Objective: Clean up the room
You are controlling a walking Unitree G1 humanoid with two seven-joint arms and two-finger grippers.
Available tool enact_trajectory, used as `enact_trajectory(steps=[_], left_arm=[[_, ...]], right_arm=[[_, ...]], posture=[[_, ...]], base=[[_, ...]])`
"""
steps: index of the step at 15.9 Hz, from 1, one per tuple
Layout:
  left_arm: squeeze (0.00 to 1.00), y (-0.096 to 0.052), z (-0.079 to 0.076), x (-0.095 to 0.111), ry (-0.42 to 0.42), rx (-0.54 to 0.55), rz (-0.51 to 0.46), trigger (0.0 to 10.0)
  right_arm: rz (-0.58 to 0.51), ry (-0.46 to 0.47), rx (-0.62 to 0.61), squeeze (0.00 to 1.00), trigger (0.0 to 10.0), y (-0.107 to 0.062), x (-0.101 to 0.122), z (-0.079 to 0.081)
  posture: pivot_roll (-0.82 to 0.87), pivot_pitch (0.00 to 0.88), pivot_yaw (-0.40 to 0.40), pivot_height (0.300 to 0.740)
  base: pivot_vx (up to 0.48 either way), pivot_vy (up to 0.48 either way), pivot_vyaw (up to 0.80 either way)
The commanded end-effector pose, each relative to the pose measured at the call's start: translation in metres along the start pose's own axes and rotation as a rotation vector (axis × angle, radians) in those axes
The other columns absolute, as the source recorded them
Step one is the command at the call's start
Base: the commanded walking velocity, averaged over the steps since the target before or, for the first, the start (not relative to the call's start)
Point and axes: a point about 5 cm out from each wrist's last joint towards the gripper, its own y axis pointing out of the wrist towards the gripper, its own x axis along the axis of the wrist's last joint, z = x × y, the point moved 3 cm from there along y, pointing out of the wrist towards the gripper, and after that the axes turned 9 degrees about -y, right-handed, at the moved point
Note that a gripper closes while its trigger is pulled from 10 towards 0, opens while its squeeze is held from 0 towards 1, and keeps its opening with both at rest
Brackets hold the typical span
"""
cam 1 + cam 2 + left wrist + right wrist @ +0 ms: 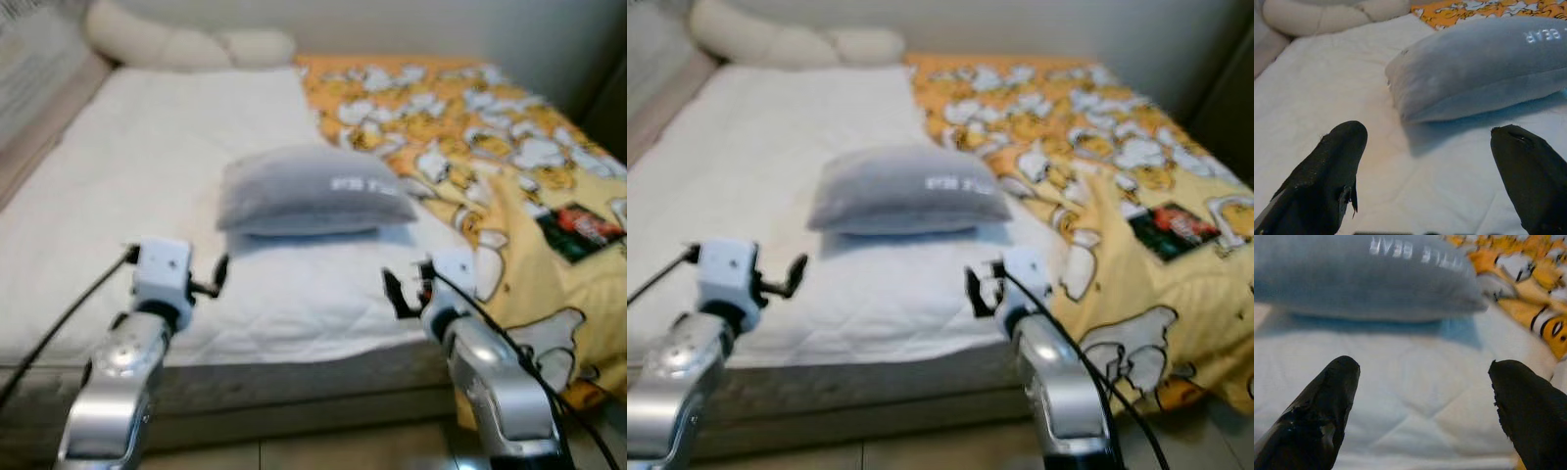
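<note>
The soft grey rectangular pillow (312, 191) lies on the white quilted bed (147, 186), long axis running left to right, just beyond and between the left tool (208, 286) and right tool (400, 292), both fingers spread apart, equally near.

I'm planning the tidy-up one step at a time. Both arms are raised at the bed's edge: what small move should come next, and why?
Probably reach both arms forward toward the grey pillow. The left gripper and right gripper are open and empty, short of it over the white mattress, one toward each end.
</note>
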Motion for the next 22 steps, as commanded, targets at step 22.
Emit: enact_trajectory(steps=[22], left_arm=[[0.00,0.0030,-0.0098,0.0014,0.001,-0.037,-0.009,10.0]], right_arm=[[0.004,-0.027,-0.030,0.00,10.0,-0.0017,-0.0038,-0.0112]], posture=[[-0.08,0.000,-0.030,0.740]], base=[[0.290,0.000,0.00]])
